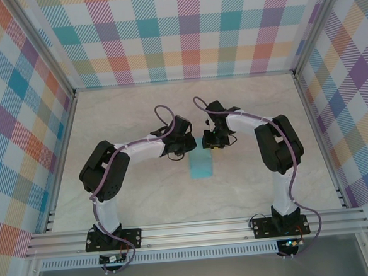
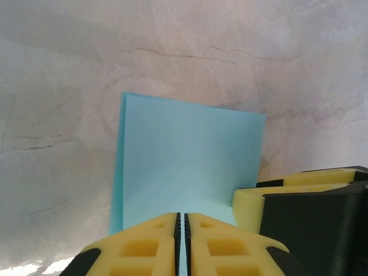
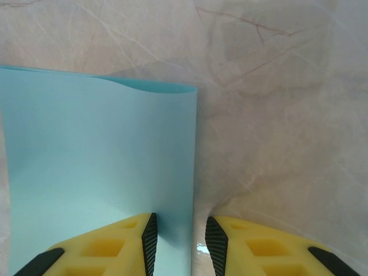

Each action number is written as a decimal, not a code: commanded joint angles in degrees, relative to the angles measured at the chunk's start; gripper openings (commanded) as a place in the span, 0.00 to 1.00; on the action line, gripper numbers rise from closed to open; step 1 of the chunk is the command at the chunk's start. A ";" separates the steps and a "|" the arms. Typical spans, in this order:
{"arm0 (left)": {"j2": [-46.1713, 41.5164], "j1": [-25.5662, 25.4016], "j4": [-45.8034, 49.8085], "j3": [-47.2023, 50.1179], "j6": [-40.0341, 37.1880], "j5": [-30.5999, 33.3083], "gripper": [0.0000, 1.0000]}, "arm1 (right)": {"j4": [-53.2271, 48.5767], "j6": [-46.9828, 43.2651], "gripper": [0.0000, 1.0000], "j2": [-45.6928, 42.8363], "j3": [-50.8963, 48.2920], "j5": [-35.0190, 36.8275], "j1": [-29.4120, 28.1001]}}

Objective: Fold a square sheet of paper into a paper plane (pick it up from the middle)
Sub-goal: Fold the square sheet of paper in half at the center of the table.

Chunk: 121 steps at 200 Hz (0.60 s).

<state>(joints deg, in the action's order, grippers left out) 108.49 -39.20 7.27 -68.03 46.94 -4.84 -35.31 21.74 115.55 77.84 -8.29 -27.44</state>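
We see the left gripper (image 2: 181,215) with its pads pressed together to a hairline, held over the far part of the light-blue paper (image 2: 190,155). A sliver of blue shows in the slit, but we cannot tell whether it pinches the sheet. The paper lies on the marble table (image 3: 276,115) and stretches away ahead of those fingertips, a second layer peeking out along its left side. The right gripper (image 3: 179,221) stands narrowly parted astride the paper's right edge – one finger over the sheet, the other over bare table. Ahead of it the far edge curls upward.
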 commanded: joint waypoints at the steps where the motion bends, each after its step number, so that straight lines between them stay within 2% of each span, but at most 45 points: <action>1: -1.87 0.51 -1.64 0.11 0.42 0.67 0.13 | -0.20 -0.91 0.35 6.16 -1.97 5.04 -0.33; 121: 4.55 0.53 -1.48 -3.07 0.06 -4.20 0.09 | -2.28 1.41 0.35 8.09 -0.69 7.19 -0.45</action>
<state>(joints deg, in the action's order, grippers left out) 110.78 -39.18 6.28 -69.17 46.94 -7.27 -37.41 22.20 116.62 79.64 -7.01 -27.55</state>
